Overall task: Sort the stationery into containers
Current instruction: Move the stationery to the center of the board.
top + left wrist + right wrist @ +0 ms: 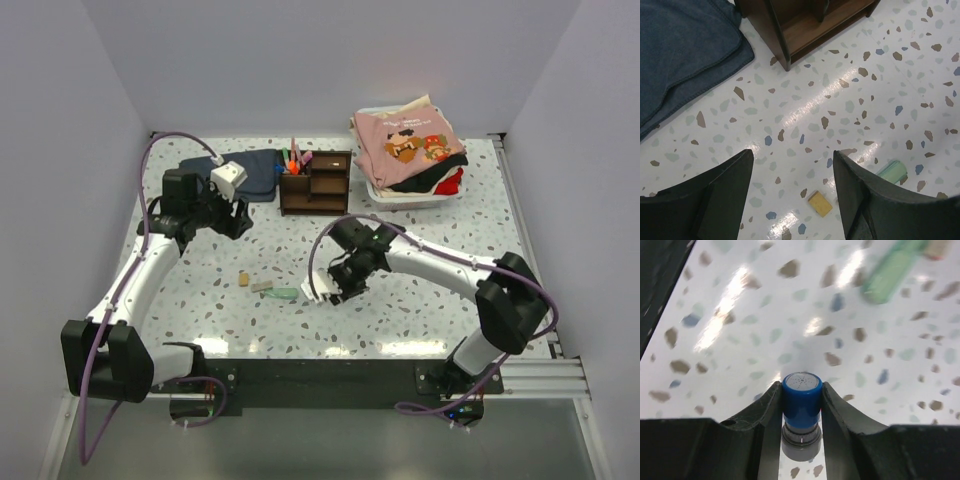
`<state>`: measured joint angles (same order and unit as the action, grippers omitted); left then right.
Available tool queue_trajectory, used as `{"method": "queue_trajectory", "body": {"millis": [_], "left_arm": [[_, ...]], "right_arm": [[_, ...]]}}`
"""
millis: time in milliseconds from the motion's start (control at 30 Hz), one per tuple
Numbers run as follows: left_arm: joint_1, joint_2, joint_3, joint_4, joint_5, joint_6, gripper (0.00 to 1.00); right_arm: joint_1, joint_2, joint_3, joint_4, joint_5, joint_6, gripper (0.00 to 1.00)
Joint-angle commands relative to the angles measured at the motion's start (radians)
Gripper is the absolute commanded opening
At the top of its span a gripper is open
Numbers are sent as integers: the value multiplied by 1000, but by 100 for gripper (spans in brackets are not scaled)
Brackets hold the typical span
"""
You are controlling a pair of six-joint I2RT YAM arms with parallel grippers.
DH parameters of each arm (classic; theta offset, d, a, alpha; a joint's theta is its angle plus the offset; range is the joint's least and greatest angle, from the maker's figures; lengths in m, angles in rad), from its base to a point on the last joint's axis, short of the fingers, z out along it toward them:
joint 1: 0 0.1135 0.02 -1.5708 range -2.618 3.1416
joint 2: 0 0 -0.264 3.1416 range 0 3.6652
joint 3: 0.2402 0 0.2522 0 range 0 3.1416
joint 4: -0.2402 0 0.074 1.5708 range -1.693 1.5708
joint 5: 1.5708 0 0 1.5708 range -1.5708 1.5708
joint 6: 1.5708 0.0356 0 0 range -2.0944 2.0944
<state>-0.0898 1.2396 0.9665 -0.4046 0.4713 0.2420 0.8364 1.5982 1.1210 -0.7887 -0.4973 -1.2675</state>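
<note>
My right gripper (801, 386) is shut on a tiny blue-capped bottle (801, 397), which it holds just above the speckled table, left of centre (330, 288). A green tube (889, 271) lies beyond it, blurred. The left gripper (792, 155) hangs open and holds nothing, in front of the dark brown wooden organiser (805, 25). Below its fingers lie a tan eraser (820, 203) and the green tube (892, 171). In the top view the organiser (316, 182) stands at the back with coloured pens (293, 160) upright in its left compartment. The tan eraser (244, 280) and green tube (284, 293) lie mid-table.
A dark blue folded cloth (250, 172) lies left of the organiser, also seen in the left wrist view (685, 50). A white bin (412, 197) holding pink clothes sits at the back right. White walls close in the table on three sides.
</note>
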Motion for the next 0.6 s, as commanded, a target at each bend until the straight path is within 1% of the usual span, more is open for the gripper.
{"method": "queue_trajectory", "body": {"millis": [0, 33, 67, 100, 133, 167, 200, 233, 267, 300, 367, 400, 433, 567], "left_arm": [[15, -16, -8, 52, 33, -33, 70], [16, -11, -11, 55, 38, -36, 70], [19, -6, -14, 58, 44, -41, 70], [21, -2, -14, 56, 46, -46, 69], [25, 6, -9, 53, 47, -47, 70], [27, 11, -8, 47, 52, -47, 70], [28, 14, -5, 33, 52, -44, 70], [28, 18, 1, 29, 53, -41, 69], [30, 18, 1, 24, 53, -40, 69], [30, 20, 0, 23, 56, -37, 69], [32, 21, -11, 27, 59, -35, 69], [33, 23, -14, 35, 64, -36, 69], [38, 27, -23, 38, 69, -41, 69], [44, 49, -28, 44, 95, -44, 68]], "right_arm": [[-111, -3, -15, 489, -277, 581, 0], [-144, -18, -67, 635, -280, 831, 0], [-152, -21, -158, 766, -258, 921, 0], [-154, -18, -190, 957, -239, 977, 0], [-152, -18, -219, 1053, -218, 1063, 0], [-152, -9, -280, 1154, -189, 1114, 0], [-152, -1, -300, 1300, -103, 1157, 0], [-152, 12, -306, 1339, -75, 1209, 0], [-152, 29, -306, 1365, -55, 1226, 0], [-151, 35, -312, 1432, -15, 1240, 0], [-151, 39, -349, 1514, 3, 1252, 0], [-151, 42, -360, 1583, 8, 1246, 0], [-142, 42, -378, 1611, 49, 1232, 0], [-119, 66, -426, 1756, 133, 1186, 0]]}}
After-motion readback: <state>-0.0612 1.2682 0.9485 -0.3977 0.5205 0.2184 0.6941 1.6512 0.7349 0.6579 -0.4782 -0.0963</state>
